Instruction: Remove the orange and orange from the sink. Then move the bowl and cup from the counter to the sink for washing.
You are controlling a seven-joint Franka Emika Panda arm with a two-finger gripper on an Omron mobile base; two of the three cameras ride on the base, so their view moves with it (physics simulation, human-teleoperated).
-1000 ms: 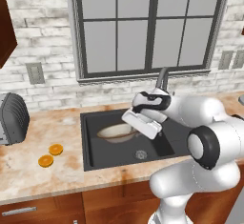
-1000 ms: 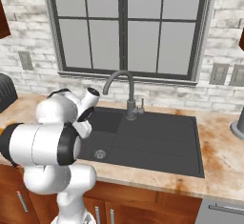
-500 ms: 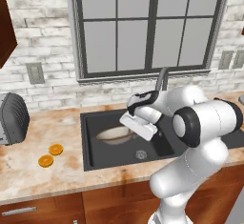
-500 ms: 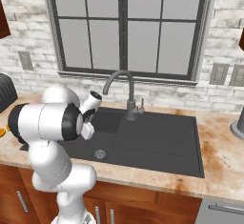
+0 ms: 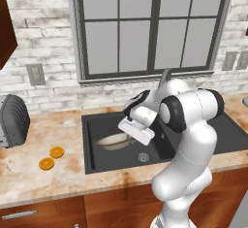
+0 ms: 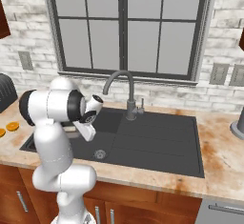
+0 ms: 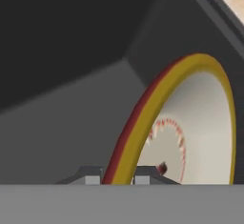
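The bowl (image 5: 112, 140), cream inside with a tan rim, hangs tilted low inside the black sink (image 5: 88, 143). My gripper (image 5: 131, 130) is shut on its rim. In the hand view the bowl (image 7: 200, 118) stands on edge, its yellow-brown rim passing between the two fingertips (image 7: 93, 177) of the gripper (image 7: 116, 178), with the sink (image 7: 62, 75) wall behind. Both oranges (image 5: 56, 152) (image 5: 46, 164) lie on the counter (image 5: 29, 173) left of the sink. They also show at the left edge of the right base view as oranges (image 6: 13, 126). The cup is out of view.
A dark toaster (image 5: 12, 120) stands at the far left of the counter. The curved faucet (image 6: 119, 81) rises behind the sink's drainboard (image 6: 152, 139). A grey object (image 6: 237, 123) sits on the counter at the far right. Brown cabinets (image 5: 43, 212) run below.
My arm has swung its elbow toward the left. The bowl in my gripper has shifted slightly left and lower in the basin. The oranges have not moved.
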